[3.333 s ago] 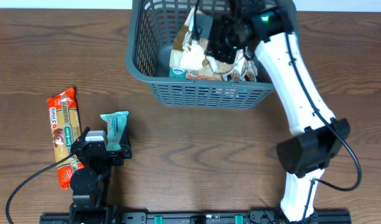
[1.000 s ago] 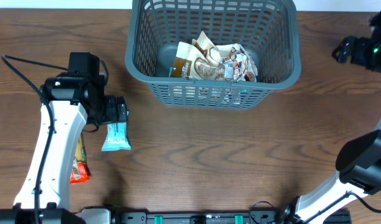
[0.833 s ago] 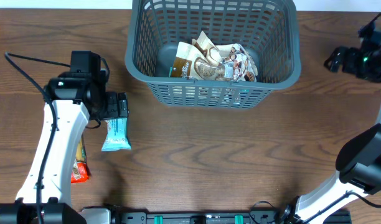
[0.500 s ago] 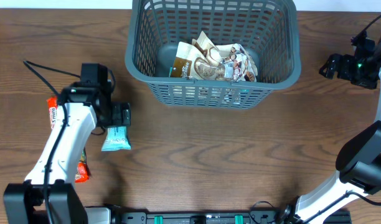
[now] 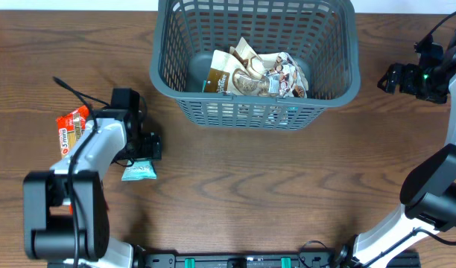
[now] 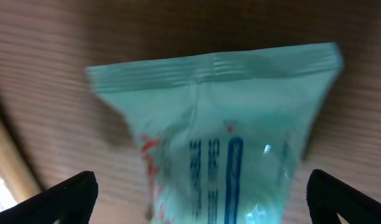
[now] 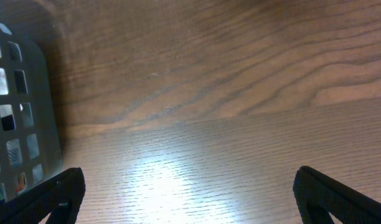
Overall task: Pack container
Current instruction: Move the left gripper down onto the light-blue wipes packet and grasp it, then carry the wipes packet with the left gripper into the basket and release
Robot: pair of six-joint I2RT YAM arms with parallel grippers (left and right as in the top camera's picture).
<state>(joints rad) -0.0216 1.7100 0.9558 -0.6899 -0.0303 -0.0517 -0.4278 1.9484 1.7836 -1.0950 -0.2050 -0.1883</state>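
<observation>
The container, a large dark grey slotted basket, stands at the back middle of the table with several snack packets on its floor. A pale teal packet lies flat on the wood left of the basket. My left gripper hangs low over its far end, open. In the left wrist view the teal packet fills the space between the two fingertips, and contact cannot be told. My right gripper is open and empty, right of the basket; its view shows bare wood and the basket wall.
An orange-red snack packet lies left of my left arm, partly under it. A black cable loops off the left wrist. The white right arm rises along the right edge.
My left gripper has come down and forward over the teal packet. The right gripper, out of the basket, has moved right, away from the basket. The left stays open; the right has opened.
</observation>
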